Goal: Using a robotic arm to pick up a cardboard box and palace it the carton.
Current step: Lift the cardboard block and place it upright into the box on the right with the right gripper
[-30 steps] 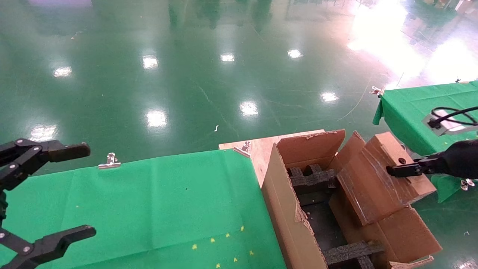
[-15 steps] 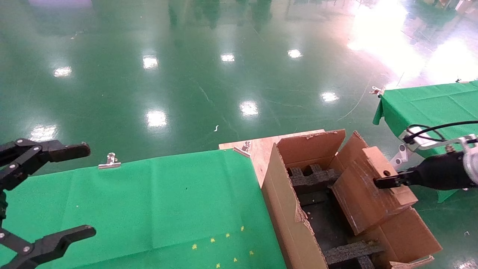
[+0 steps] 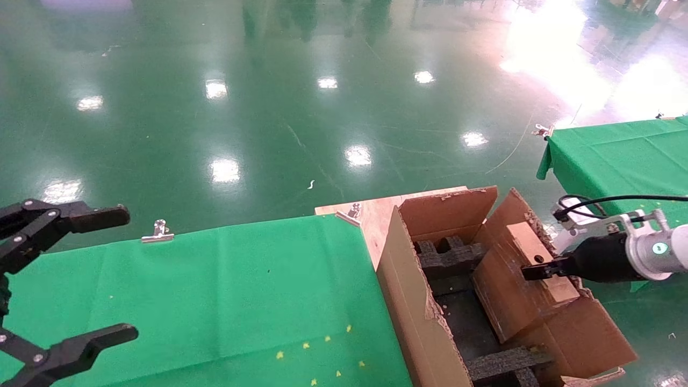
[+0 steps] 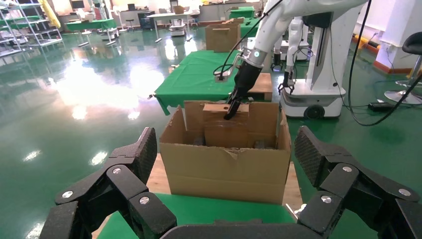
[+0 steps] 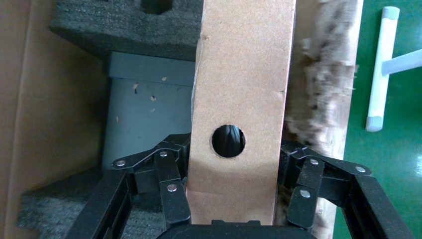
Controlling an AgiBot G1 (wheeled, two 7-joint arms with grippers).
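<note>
My right gripper, on the white arm with the green ring light, is shut on the upper edge of the small brown cardboard box. The box hangs tilted, with its lower part inside the open carton, beside the carton's right wall. In the right wrist view the fingers clamp both faces of the box, just under its round hole. Black foam inserts lie in the carton below. The left wrist view shows the carton from the side, with the box sticking up out of it. My left gripper stays open at the far left.
The carton stands on a wooden board at the end of the green-clothed table. A second green table lies to the right, behind my right arm. Metal clips hold the cloth's edge. The carton's ragged right flap leans outward.
My right arm has carried the box leftward and down, from above the carton's right flap into the carton's opening. The left gripper has not moved.
</note>
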